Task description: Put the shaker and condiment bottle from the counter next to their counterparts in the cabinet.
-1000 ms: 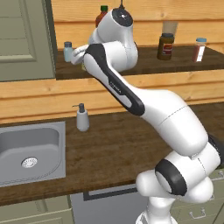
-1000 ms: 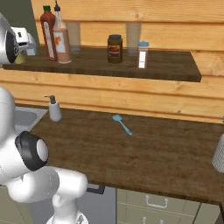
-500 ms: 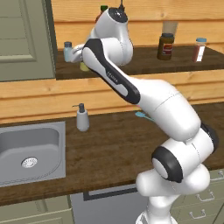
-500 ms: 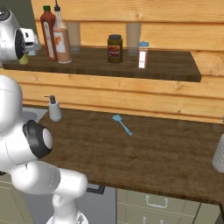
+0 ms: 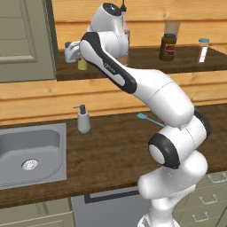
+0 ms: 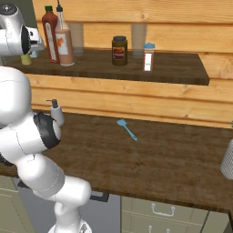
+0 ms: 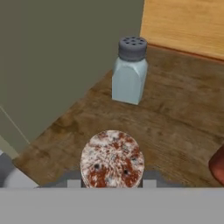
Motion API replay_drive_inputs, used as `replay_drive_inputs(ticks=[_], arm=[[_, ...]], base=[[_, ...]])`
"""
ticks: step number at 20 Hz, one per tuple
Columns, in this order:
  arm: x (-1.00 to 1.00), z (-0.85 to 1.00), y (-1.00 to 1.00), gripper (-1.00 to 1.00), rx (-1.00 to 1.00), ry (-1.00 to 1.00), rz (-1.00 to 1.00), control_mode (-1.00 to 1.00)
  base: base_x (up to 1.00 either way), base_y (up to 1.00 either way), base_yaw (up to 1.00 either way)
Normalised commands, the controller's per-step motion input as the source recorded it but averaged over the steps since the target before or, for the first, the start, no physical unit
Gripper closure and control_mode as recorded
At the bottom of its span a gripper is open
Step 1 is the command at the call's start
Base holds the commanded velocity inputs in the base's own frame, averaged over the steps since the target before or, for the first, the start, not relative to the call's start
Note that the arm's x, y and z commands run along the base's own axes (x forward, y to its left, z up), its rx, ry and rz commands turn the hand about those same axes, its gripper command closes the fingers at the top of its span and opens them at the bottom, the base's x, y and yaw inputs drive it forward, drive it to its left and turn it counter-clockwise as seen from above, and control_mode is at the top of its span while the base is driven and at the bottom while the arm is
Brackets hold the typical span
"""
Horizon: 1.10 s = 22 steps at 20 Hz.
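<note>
The tiny yellow-green shaker stands on the cabinet's dark wood shelf, at its left end beside the grey-green door. My gripper comes down on it from above. In the hand view its speckled tan cap sits tight between my fingertips, and the gripper is shut on it. The pale blue grey-capped shaker stands just beyond, close by. In the right base view the peach-orange condiment bottle stands on the shelf against the tall dark red bottle, right of the yellow-green shaker.
A dark jar and a white blue-capped shaker stand further right on the shelf. On the counter below are a grey soap dispenser, a sink and a blue utensil.
The hand has shifted the shaker slightly at the left end of the shelf, and the arm's elbow has swung round. In the last half second the shaker has moved slightly with the hand.
</note>
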Motion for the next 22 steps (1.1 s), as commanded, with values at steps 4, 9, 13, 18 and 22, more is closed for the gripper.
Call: replay_drive_inputs(ticks=[4,9,13,18,22], arm=[[0.24,0.0,0.18,1.0,0.0,0.02,0.0,-1.0],[0.22,0.0,0.13,1.0,0.0,0.01,0.0,-1.0],[0.28,-0.19,0.08,1.0,0.0,0.0,0.0,-1.0],[0.19,-0.31,0.07,1.0,0.0,0.0,0.0,-1.0],[0.03,-0.39,0.23,1.0,-0.03,0.0,0.0,-1.0]], base=[[0.0,0.0,0.0],[0.0,0.0,0.0],[0.0,0.0,0.0],[0.0,0.0,0.0],[0.0,0.0,0.0]])
